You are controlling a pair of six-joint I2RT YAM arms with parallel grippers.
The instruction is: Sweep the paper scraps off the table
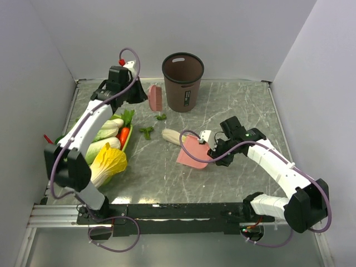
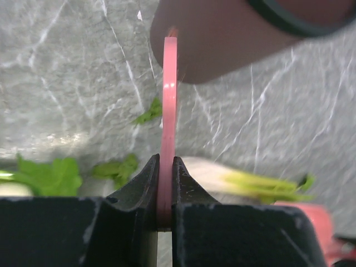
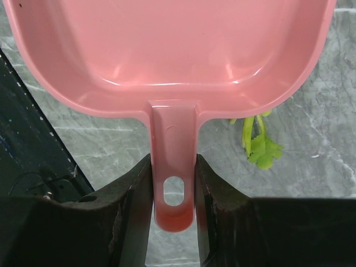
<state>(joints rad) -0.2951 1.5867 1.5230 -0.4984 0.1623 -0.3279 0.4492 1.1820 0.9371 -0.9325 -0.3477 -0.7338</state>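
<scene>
Left hand grips flat pink brush; right hand grips pink plastic dustpan by its handle. Small green leaf pieces (two clusters) lie between them on grey marble-patterned surface. Best approach: pan lip flush, sweep toward it.

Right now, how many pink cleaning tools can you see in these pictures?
2. A brush, gripped by the left gripper beside the bin, and a dustpan, gripped by the right gripper beside the leek. No others show.
</scene>
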